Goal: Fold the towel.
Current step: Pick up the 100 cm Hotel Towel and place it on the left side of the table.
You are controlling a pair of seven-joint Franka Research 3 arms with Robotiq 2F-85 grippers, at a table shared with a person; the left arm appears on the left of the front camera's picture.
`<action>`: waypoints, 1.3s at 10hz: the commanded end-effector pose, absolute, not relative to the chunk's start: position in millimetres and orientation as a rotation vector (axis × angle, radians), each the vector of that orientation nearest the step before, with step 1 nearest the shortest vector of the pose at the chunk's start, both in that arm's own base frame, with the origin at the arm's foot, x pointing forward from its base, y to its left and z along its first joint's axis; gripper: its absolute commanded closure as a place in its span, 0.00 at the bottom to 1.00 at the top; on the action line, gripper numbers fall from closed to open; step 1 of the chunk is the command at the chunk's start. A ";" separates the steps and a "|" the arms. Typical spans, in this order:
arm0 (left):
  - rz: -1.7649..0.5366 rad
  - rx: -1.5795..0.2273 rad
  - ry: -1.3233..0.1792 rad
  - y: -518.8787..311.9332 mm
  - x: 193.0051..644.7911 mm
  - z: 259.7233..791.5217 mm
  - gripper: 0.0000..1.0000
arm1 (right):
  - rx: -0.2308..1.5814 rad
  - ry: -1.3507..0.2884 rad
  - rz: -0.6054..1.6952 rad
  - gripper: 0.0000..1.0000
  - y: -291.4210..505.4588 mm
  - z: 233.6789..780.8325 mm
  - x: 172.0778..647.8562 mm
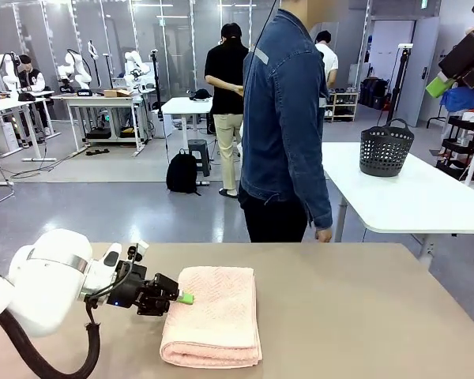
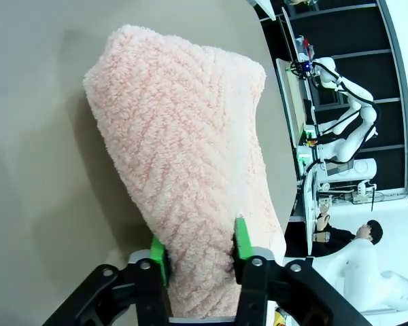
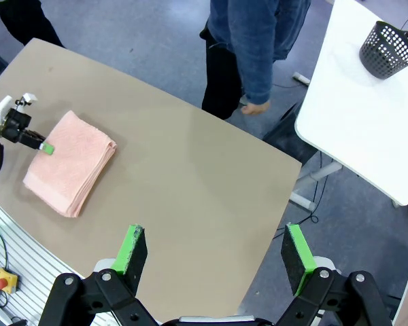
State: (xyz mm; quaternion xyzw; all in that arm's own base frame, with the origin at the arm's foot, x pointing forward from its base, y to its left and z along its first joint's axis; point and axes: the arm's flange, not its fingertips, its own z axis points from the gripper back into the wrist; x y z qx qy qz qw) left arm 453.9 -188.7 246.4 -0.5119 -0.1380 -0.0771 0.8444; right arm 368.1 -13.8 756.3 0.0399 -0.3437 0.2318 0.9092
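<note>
Left gripper (image 1: 183, 298), at the near left of the table (image 1: 363, 316), is closed on the left edge of the towel (image 1: 217, 316); the left wrist view shows green pads (image 2: 241, 239) pinching several stacked layers. Folded into a thick rectangle, the towel lies flat just right of that gripper. Step in hand, judged: gripping the edge to shift the folded towel; next, drag it slightly left along the table. Right gripper (image 3: 217, 252) hangs high, jaws wide, empty.

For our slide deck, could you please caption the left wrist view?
Left pincer shut on the edge of the folded pink towel lying on the table.
</note>
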 end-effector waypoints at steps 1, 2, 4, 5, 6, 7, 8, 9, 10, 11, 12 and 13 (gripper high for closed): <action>-0.157 -1.100 -0.296 -189.6 458.9 250.2 0.97 | 0.086 -0.708 0.475 0.00 -14.1 755.0 367.5; -0.161 -1.106 -0.295 -189.4 459.7 251.7 1.00 | 0.086 -0.708 0.475 0.00 -14.1 755.0 367.5; -0.166 -1.106 -0.296 -187.8 460.5 253.9 1.00 | 0.086 -0.708 0.475 0.00 -14.1 755.0 367.5; -0.170 -1.108 -0.281 -191.7 465.4 252.7 1.00 | 0.086 -0.708 0.475 0.00 -14.1 755.0 367.5; -0.208 -1.098 -0.262 -207.0 473.6 251.5 1.00 | 0.086 -0.708 0.475 0.00 -14.1 755.0 367.5; -0.168 -1.086 -0.296 -188.7 456.5 249.6 1.00 | 0.086 -0.708 0.475 0.00 -14.1 755.0 367.5; -0.168 -1.086 -0.296 -188.7 456.5 249.6 1.00 | 0.086 -0.708 0.475 0.00 -14.1 755.0 367.5; -0.168 -1.086 -0.296 -188.7 456.5 249.6 1.00 | 0.086 -0.708 0.475 0.00 -14.1 755.0 367.5; -0.168 -1.086 -0.296 -188.7 456.5 249.6 1.00 | 0.086 -0.708 0.475 0.00 -14.1 755.0 367.5; -0.174 -1.084 -0.290 -191.0 459.0 249.3 0.86 | 0.086 -0.708 0.475 0.00 -14.1 755.0 367.5; -0.206 -1.090 -0.241 -164.6 472.0 251.2 0.87 | 0.086 -0.708 0.475 0.00 -14.1 755.0 367.5; -0.303 -1.082 -0.224 -127.2 477.8 261.3 0.87 | 0.086 -0.708 0.475 0.00 -14.1 755.0 367.5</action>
